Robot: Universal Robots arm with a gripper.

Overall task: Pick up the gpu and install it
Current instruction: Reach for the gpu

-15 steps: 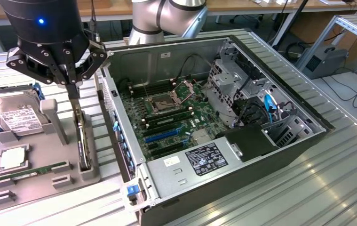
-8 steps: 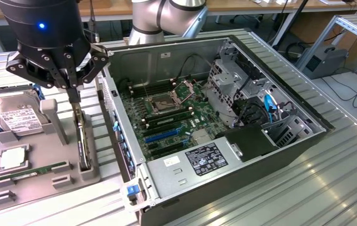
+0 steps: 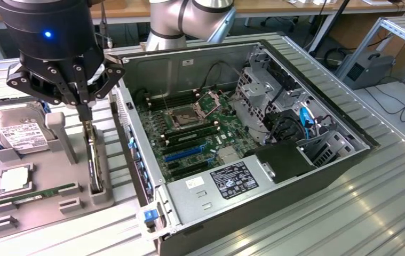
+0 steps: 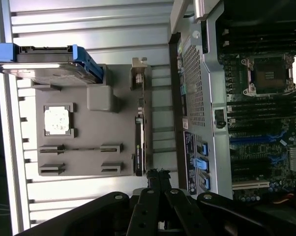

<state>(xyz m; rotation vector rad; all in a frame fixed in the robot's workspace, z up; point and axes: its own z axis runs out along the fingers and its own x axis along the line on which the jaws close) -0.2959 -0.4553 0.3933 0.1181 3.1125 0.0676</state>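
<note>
The gpu (image 3: pixel 94 160) stands on its long edge in a slot of the grey holder tray (image 3: pixel 42 208), on the exterior view's left beside the open computer case (image 3: pixel 330 165). It is a thin dark card, seen edge-on in the wrist view as the gpu (image 4: pixel 139 142). My gripper (image 3: pixel 83 113) hangs just above the card's far end. Its two fingers are pressed together and shut, with nothing between them. In the wrist view the gripper (image 4: pixel 158 173) tips sit close beside one end of the card. Blue card slots (image 3: pixel 185 153) lie on the motherboard inside the case.
The tray also holds a hard drive (image 3: pixel 18 133), a CPU (image 3: pixel 14 180) and a green RAM stick (image 3: pixel 35 194). A grey post (image 3: pixel 56 128) rises next to the gpu. The case wall (image 3: pixel 127 133) stands close to the gpu. The table is ribbed metal (image 3: pixel 373 213).
</note>
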